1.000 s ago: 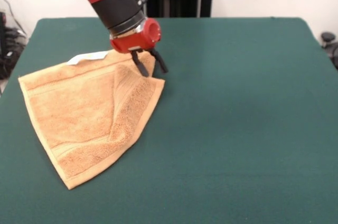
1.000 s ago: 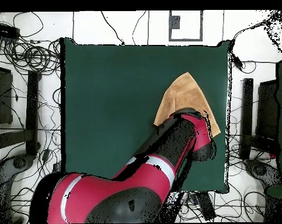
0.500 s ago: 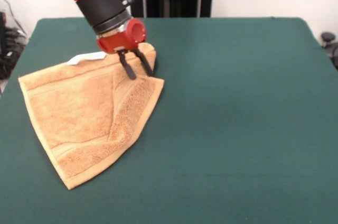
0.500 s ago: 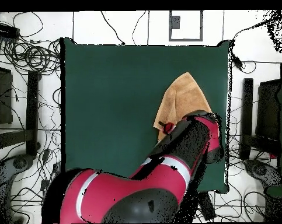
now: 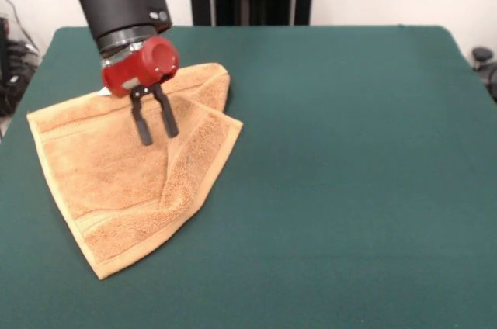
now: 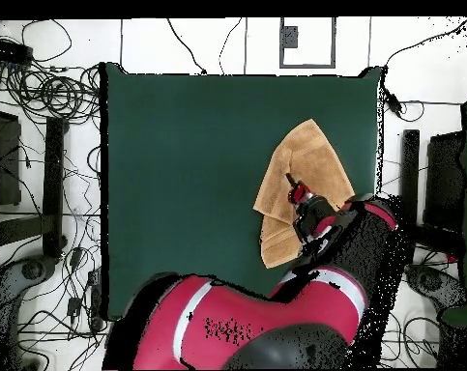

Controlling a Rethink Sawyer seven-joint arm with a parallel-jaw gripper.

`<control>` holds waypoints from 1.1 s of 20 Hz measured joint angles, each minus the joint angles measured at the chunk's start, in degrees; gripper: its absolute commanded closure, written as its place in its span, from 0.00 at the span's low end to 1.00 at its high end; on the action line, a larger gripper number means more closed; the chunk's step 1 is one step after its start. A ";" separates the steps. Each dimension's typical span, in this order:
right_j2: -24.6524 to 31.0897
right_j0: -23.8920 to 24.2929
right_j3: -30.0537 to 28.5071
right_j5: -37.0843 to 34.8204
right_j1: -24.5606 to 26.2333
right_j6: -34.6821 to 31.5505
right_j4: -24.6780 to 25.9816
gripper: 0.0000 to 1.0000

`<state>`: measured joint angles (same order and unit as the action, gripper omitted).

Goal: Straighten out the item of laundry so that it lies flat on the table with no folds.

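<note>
Looking at our towel (image 5: 128, 170) on the desk (image 5: 349, 174) with one side folded over, we should bring our empty, slightly open fingers (image 5: 154, 121) down onto that flap's edge and pull it flat.

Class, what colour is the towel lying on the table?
Golden tan towel, best seen in the front view.

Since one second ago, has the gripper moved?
Yes. In the front view the gripper has shifted left, from the towel's folded right edge to over its middle.
</note>
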<state>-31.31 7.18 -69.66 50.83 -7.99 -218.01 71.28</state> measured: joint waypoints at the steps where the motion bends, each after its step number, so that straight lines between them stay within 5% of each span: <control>1: 0.00 0.10 0.02 -0.28 -0.21 3.74 -1.06 0.00; 9: 0.00 -0.02 0.03 -0.39 -0.23 13.62 -2.46 0.00; 16: 0.52 -1.78 1.54 9.38 0.59 10.62 14.65 0.00; 22: 0.98 -1.83 1.64 16.43 0.58 8.75 18.47 0.00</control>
<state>-30.33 5.34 -68.01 67.26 -7.41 -209.26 89.74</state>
